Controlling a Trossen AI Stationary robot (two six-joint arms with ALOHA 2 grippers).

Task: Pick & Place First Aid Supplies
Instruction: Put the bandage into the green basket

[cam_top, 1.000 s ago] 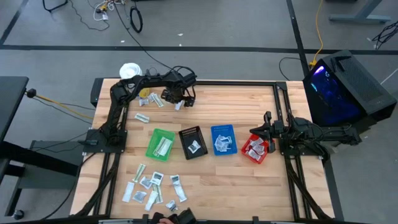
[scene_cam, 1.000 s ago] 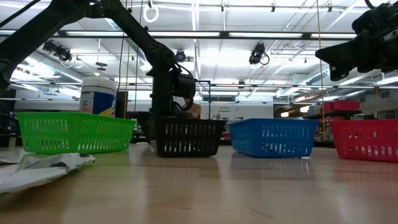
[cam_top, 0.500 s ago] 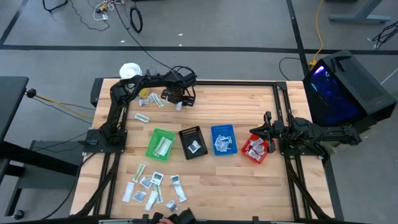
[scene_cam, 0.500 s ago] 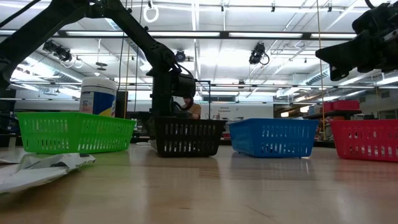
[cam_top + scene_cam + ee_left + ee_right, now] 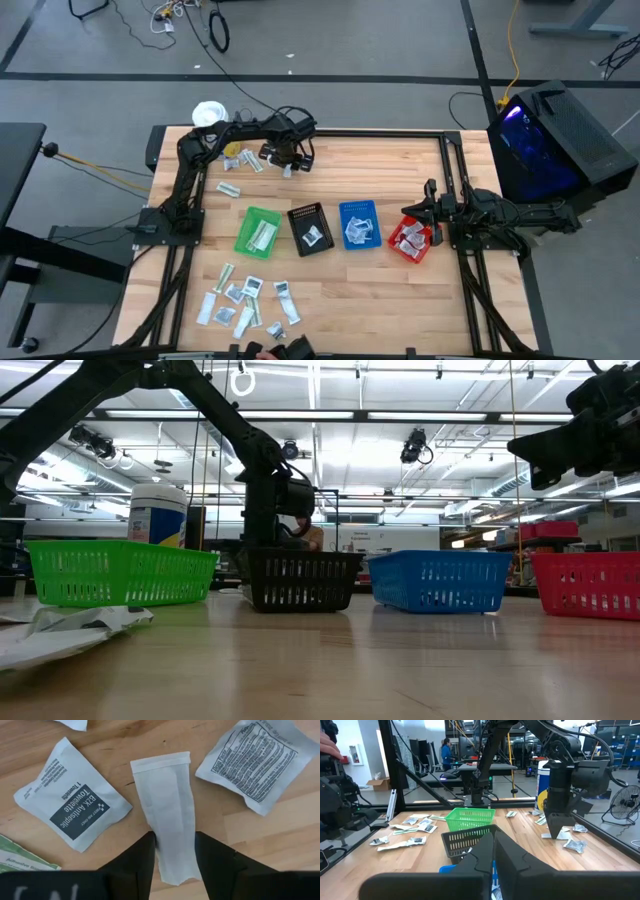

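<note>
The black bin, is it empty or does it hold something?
Not empty: the high view shows one pale sachet lying inside the black bin.

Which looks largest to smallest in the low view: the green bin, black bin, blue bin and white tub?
1. Green bin
2. Blue bin
3. Black bin
4. White tub, partly hidden behind the green bin

The bins may really be one size; the green one simply looks nearer the camera.

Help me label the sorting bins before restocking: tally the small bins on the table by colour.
Green bin: 1
Black bin: 1
Blue bin: 1
Red bin: 1
Total: 4 bins
</note>
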